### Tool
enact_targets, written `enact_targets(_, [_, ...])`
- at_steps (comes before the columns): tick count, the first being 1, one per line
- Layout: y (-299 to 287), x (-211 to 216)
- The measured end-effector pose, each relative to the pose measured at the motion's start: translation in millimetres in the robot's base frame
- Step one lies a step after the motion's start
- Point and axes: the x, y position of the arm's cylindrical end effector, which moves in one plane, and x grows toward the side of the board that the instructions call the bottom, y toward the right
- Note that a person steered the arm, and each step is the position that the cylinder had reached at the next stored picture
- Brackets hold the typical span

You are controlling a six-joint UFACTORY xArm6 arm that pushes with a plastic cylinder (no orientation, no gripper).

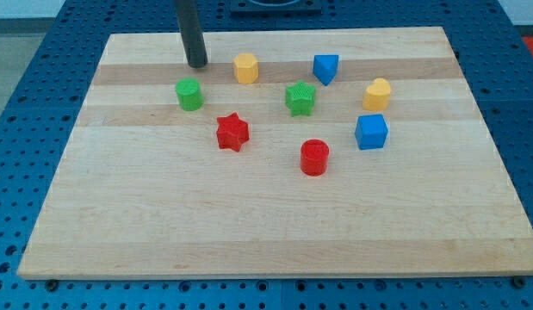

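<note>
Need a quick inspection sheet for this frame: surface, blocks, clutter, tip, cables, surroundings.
Surface: pale wooden board, flat, no marks seen.
Blocks: eight, all apart from one another. Green cylinder, yellow hexagonal block, blue triangular block, green star, yellow heart-like block, blue cube, red star, red cylinder.
Clutter: nothing seen.
Tip: my tip rests on the board near the view's top, just above the green cylinder and to the left of the yellow hexagonal block; a small gap to both.
Cables: nothing seen.
Surroundings: blue perforated table around the board; dark fixture at the view's top.
</note>
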Motion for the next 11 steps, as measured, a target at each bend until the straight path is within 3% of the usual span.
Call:
enact_targets(7, [8, 9])
enact_targets(8, [8, 49])
enact_targets(11, [-13, 101])
